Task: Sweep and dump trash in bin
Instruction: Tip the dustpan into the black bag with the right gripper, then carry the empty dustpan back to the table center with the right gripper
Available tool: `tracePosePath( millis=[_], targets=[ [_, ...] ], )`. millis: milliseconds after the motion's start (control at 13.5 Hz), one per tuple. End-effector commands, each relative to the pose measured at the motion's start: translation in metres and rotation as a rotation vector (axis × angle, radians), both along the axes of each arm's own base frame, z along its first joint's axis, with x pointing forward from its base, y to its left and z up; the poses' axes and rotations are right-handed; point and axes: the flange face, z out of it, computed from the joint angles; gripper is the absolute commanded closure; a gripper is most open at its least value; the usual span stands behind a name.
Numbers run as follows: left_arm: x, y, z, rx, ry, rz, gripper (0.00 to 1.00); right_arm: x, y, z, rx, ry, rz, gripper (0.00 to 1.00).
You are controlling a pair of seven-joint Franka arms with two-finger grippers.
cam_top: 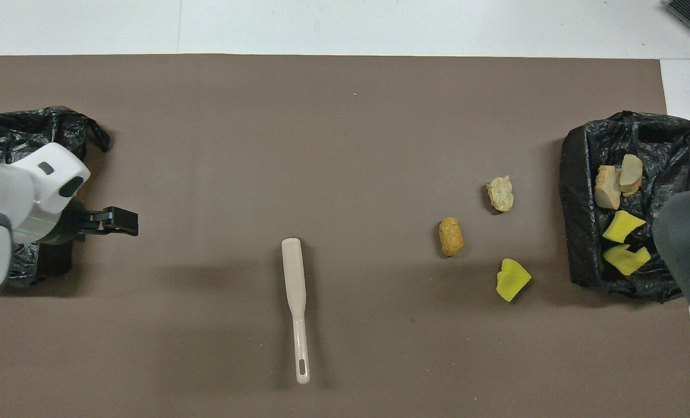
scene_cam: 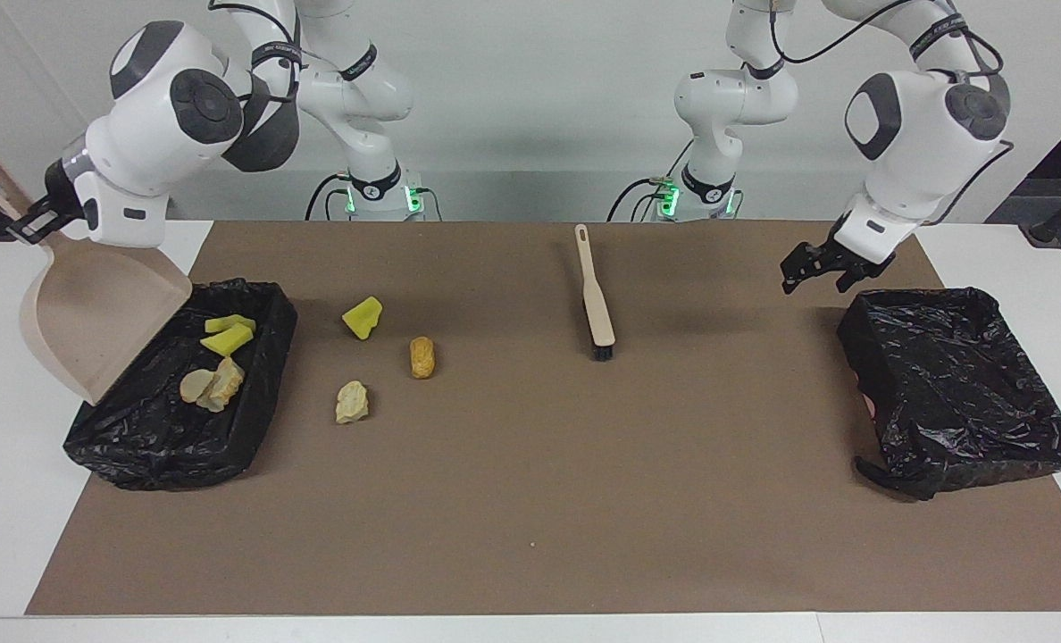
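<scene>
Right gripper clamping dustpan, over bin

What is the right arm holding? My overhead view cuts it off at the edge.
Observer: The right gripper is shut on the handle of the beige dustpan, held up in the air.
Operator: Anything left in the pan?
Observer: It looks empty, tilted mouth-down over the edge of the bin.
Operator: Is the left gripper on the mat?
Observer: No, the left gripper hangs open above the mat, touching nothing.
</scene>
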Motion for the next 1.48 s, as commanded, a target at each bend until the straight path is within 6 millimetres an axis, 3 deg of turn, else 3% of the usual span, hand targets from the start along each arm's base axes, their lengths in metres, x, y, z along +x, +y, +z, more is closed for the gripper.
tracePosePath(
  millis=[0,148,295,443,664,1034,1181,1403],
  targets=[
    [0.005,-0.001,0.05,0.016,-0.025,-0.022,0.0,0.013,0.009,-0.005,0.121,-0.074,-0.008,1.0],
    [0.003,-0.004,0.085,0.016,-0.033,-0.026,0.0,0.012,0.022,-0.012,0.239,-0.157,-0.091,1.0],
    [-0.004,-0.004,0.108,0.017,-0.036,-0.029,0.0,0.014,0.057,-0.019,0.357,-0.263,-0.186,1.0],
    [-0.01,-0.009,0.11,0.025,0.005,-0.038,0.0,0.016,0.101,-0.021,0.432,-0.321,-0.222,1.0],
    [-0.014,-0.014,0.12,0.037,-0.022,-0.063,0.0,0.031,0.167,-0.042,0.538,-0.434,-0.368,1.0],
    [-0.016,-0.016,0.116,0.035,-0.03,-0.068,0.0,0.07,0.287,-0.079,0.674,-0.612,-0.616,1.0],
    [-0.013,-0.008,0.118,0.037,-0.035,-0.042,0.0,0.084,0.324,-0.093,0.736,-0.686,-0.741,1.0],
    [-0.014,-0.001,0.118,0.038,-0.026,-0.03,0.0,0.089,0.392,-0.124,0.78,-0.746,-0.828,1.0]
  ],
)
